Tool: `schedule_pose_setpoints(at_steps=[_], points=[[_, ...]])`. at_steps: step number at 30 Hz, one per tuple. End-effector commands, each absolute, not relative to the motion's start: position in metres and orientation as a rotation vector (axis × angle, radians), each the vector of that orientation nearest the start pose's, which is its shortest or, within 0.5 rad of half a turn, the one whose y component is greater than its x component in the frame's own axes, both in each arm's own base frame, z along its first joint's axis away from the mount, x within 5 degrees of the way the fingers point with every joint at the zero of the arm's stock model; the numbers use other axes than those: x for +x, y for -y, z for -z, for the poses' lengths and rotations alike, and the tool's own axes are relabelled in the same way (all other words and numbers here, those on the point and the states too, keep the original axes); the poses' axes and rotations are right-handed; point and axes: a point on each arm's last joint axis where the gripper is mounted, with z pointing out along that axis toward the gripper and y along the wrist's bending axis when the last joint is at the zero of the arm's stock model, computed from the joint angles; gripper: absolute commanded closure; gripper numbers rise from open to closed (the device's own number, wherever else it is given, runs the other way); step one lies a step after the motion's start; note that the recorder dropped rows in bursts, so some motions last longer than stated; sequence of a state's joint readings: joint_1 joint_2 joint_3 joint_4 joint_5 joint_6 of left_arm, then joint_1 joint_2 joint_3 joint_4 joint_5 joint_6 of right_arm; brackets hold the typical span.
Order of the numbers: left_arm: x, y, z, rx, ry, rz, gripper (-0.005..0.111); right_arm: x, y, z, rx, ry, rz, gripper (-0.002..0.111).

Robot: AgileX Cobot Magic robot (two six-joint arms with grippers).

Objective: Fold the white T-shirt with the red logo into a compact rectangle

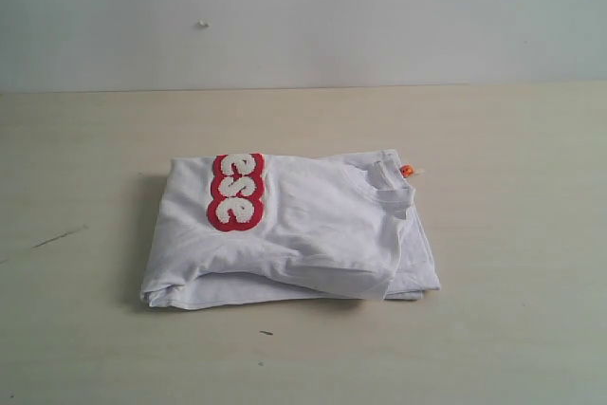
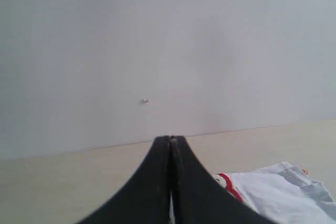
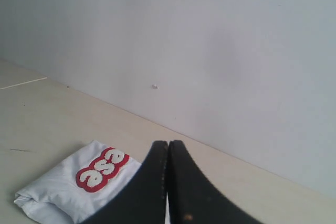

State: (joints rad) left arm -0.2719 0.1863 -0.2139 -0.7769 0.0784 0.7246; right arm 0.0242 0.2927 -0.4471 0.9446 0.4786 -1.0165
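The white T-shirt (image 1: 303,234) lies folded into a rough rectangle in the middle of the table. Part of the red logo (image 1: 235,192) shows on its top left, with the white letters "ese". An orange neck tag (image 1: 407,171) sticks out beside the ribbed collar (image 1: 391,187) at the back right. Neither arm appears in the exterior view. My left gripper (image 2: 170,139) is shut and empty, raised off the table, with the shirt (image 2: 283,192) beyond it. My right gripper (image 3: 168,143) is also shut and empty, and the shirt (image 3: 63,187) with its logo (image 3: 101,169) lies past it.
The pale wooden table (image 1: 512,139) runs back to a plain white wall (image 1: 379,7) with a small white mark (image 1: 203,24). A dark scratch (image 1: 57,236) marks the table at the left, and a tiny dark speck (image 1: 266,333) lies in front of the shirt.
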Motion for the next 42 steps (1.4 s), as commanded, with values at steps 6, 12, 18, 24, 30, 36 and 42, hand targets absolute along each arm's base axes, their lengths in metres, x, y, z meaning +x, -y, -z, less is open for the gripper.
schedule_pose_setpoints(at_steps=[6,12,18,24,30,36,42], points=[[0.045,0.021,-0.254,0.369,-1.569,0.189,0.107,0.062,-0.036,-0.318,-0.413,-1.572,-0.236,0.108],[0.048,0.014,-0.249,0.235,-1.623,0.198,0.107,0.062,-0.036,-0.318,-0.413,-1.572,-0.236,0.108],[0.054,0.013,-0.214,0.204,-1.735,0.184,0.107,0.062,-0.036,-0.318,-0.413,-1.572,-0.236,0.108],[0.056,0.013,-0.191,0.209,-1.795,0.186,0.107,0.062,-0.036,-0.318,-0.413,-1.572,-0.236,0.108],[0.052,0.013,-0.181,0.188,-1.835,0.213,0.107,0.062,-0.036,-0.318,-0.413,-1.57,-0.235,0.108],[0.051,0.013,-0.181,0.201,-1.836,0.211,0.107,0.062,-0.036,-0.318,-0.413,-1.57,-0.235,0.108],[0.051,0.015,-0.181,0.272,-1.826,0.185,0.107,0.062,-0.036,-0.318,-0.413,-1.57,-0.235,0.108]])
